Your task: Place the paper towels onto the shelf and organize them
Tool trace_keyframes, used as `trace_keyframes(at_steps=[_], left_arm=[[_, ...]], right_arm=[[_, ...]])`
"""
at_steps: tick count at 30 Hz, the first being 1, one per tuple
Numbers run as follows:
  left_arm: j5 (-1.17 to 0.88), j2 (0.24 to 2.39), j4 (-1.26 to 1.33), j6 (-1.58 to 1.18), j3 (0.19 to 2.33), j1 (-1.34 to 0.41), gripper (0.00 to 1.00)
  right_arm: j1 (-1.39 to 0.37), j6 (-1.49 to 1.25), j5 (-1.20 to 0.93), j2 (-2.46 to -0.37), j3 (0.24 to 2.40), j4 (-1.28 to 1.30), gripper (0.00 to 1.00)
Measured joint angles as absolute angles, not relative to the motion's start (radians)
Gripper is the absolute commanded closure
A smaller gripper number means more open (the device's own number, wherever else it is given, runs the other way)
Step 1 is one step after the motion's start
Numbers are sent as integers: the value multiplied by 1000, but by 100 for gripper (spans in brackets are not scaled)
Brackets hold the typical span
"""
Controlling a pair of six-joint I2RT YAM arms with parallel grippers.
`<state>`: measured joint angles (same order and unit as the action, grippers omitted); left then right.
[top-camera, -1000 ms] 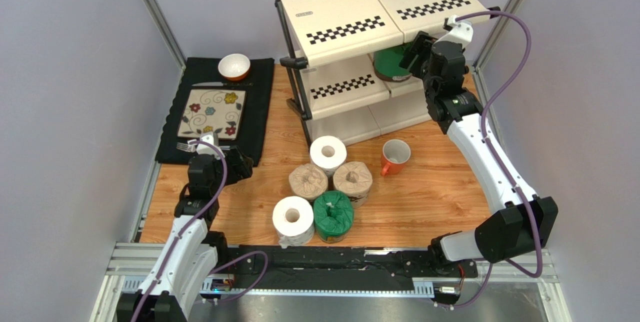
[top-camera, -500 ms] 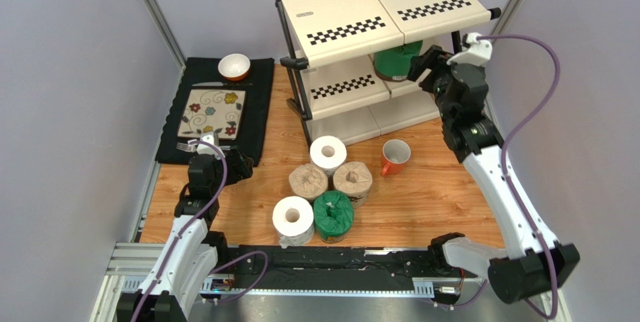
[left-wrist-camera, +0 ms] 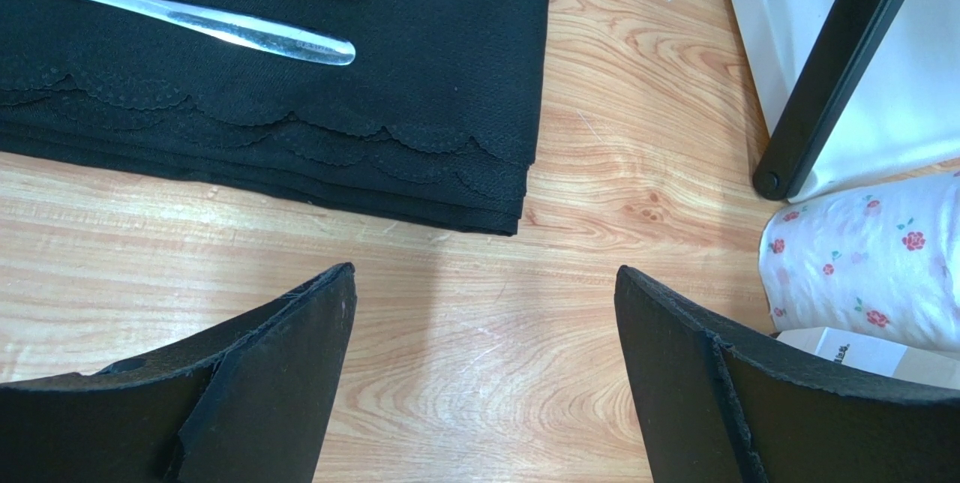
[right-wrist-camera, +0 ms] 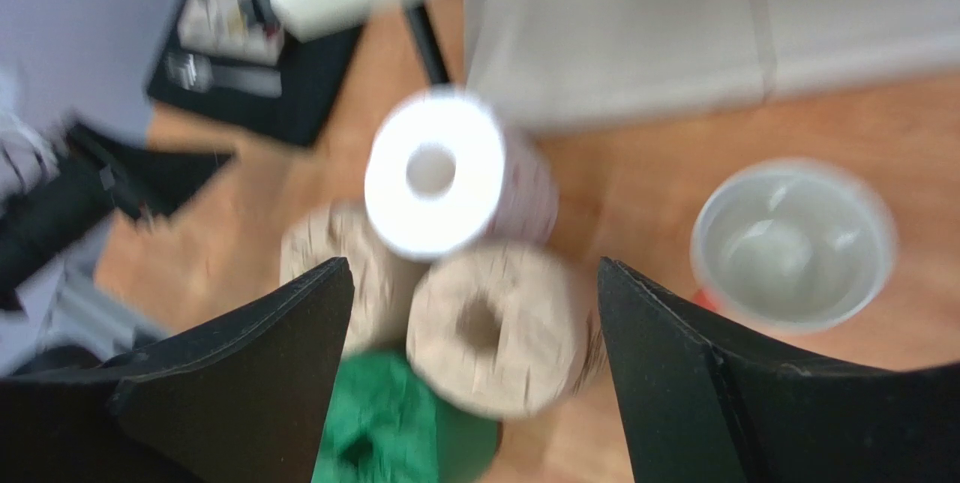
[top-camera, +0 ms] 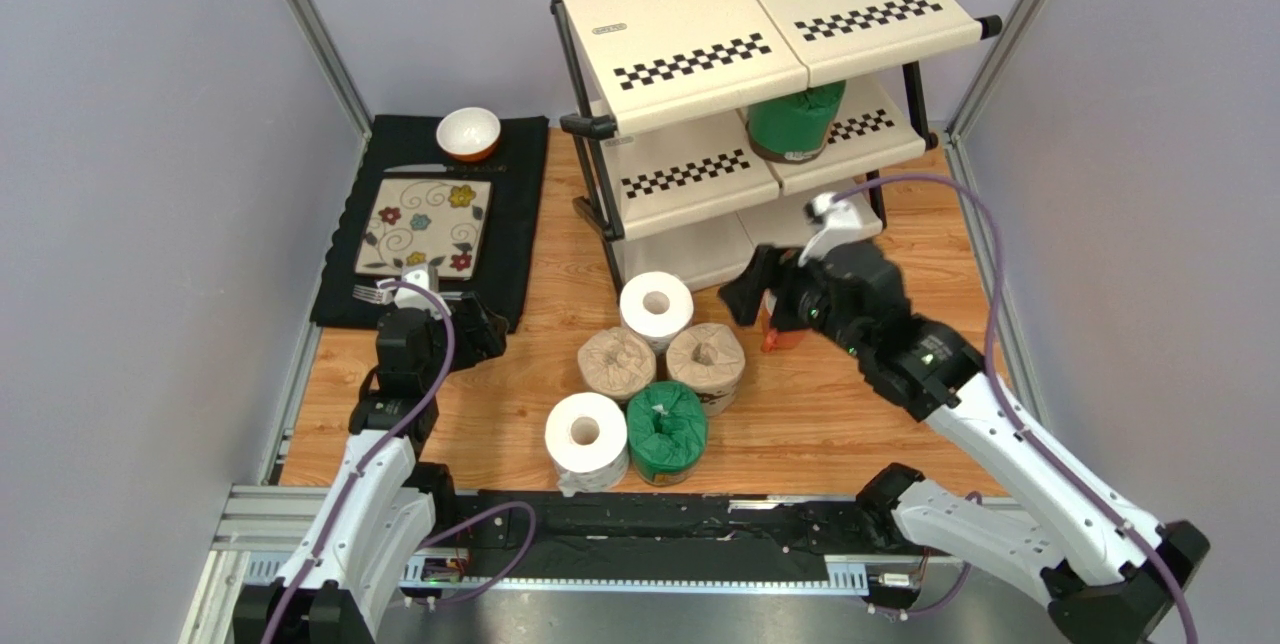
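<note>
Paper towels [right-wrist-camera: 451,213] just ahead of spread right pincer [right-wrist-camera: 473,269].

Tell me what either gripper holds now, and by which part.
Nothing is held. The right gripper hangs open above the brown rolls; the left gripper is open and empty.

I work in a lab test cell, not a home: plain grey walls [top-camera: 135,194] on aluminium posts [top-camera: 311,26] box in my wooden table [top-camera: 496,374], a metal rail [top-camera: 286,512] runs along the near edge, and the shelf [top-camera: 706,14] and placemat [top-camera: 519,224] sit far back like staged props.
</note>
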<state>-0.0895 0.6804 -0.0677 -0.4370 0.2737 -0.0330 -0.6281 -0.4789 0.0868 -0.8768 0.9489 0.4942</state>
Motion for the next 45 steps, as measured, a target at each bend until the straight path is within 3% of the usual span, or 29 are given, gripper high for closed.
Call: trace_keyframes(at_steps=[6,16,33,45], left_arm=[[-91,682,-70,-437,274,-33,7],[-96,682,-72,-437,274,-33,7],[-97,682,-72,-439,274,-33,7],[-100,682,-71,-440,274,-33,7]], right_arm=[[-932,-650,124,-878,801,651,16],[-1132,-834,182,-935,770,677,17],[-1164,-935,272,-1042,766,657,27],[-1182,-942,263,-1115,757,611,30]])
